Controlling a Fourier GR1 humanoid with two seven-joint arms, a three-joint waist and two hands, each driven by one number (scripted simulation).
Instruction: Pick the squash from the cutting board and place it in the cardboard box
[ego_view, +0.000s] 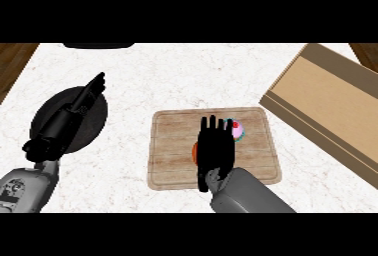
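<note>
A wooden cutting board (171, 150) lies at the middle of the white counter. My right hand (216, 147) hovers over it with straight fingers pointing away from me, hiding most of what lies beneath. An orange edge (194, 152) peeks out at the hand's left side, likely the squash. A pink, green and red object (237, 130) shows beside the fingertips at the right. The cardboard box (336, 102) stands at the right, its opening facing up and left. My left hand (81, 107) rests open at the left, fingers pointing away.
A dark round plate (94, 122) lies under my left hand at the left. A black object (98, 45) sits at the counter's far edge. Brown wood floor shows at the top corners beyond the counter.
</note>
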